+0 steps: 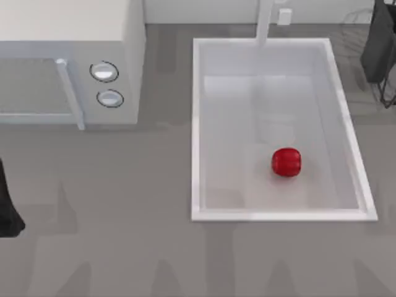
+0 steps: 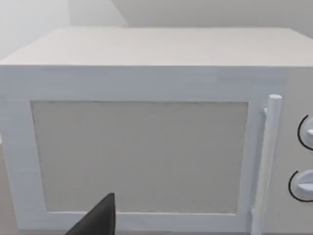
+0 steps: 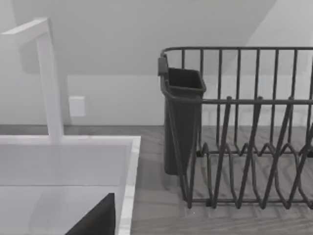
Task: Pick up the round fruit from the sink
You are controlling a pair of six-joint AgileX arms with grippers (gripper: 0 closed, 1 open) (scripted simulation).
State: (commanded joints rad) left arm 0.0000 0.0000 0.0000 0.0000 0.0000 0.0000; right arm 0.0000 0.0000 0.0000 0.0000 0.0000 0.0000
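Inside the sink, toward its near right part, the round fruit sits alone on the pale bottom, apart from every wall, with open floor all around it and the raised rim unbroken on each side. Left of the sink stands a microwave, with bare grey bench in front. At the far right a dark dish rack stands beside the sink's edge. Whether either arm's fingers are spread or pressed together, I cannot tell.
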